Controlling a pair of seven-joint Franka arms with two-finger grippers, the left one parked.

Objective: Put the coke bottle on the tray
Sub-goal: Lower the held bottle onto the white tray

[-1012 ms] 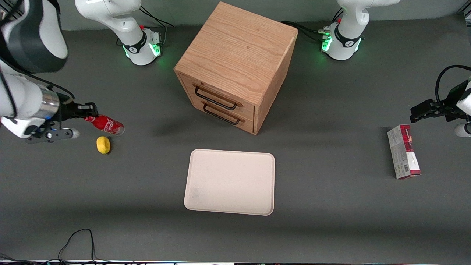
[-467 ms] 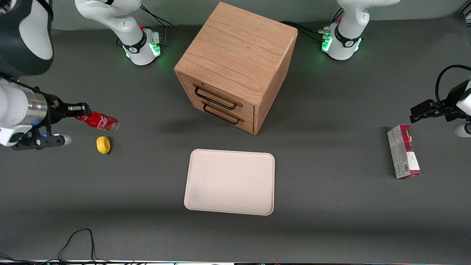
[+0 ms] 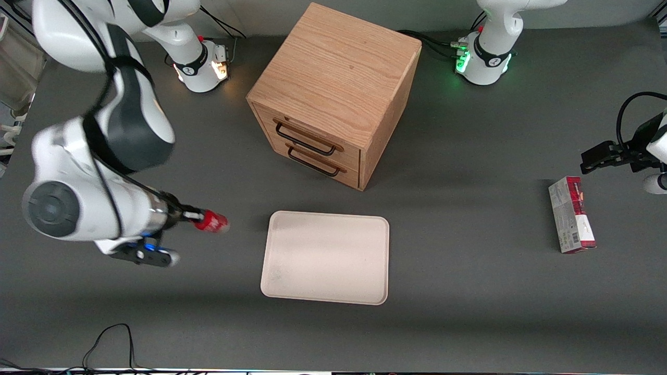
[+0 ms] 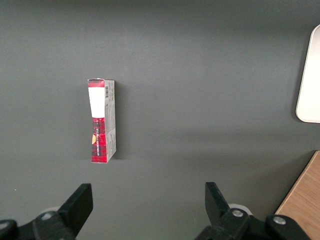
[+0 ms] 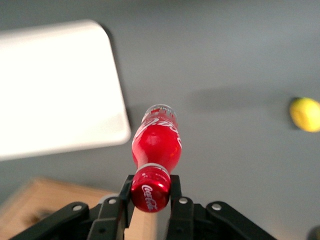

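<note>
My right gripper (image 3: 192, 215) is shut on the neck and cap end of the coke bottle (image 3: 212, 222), a small glossy red bottle with white script. It holds the bottle roughly upright above the table, base pointing down. The bottle is beside the tray's edge on the working arm's end, not over it. In the right wrist view the gripper (image 5: 151, 194) clamps the bottle (image 5: 156, 142) just below the red cap, and the cream-white tray (image 5: 55, 90) lies to the upper left of it.
A wooden two-drawer cabinet (image 3: 333, 94) stands farther from the front camera than the tray. A yellow lemon (image 5: 305, 114) lies on the table near the bottle; my arm hides it in the front view. A red-and-grey carton (image 3: 571, 213) lies toward the parked arm's end.
My right gripper has carried the bottle from beside the lemon toward the tray and nearer the front camera. It now hangs just short of the tray's edge.
</note>
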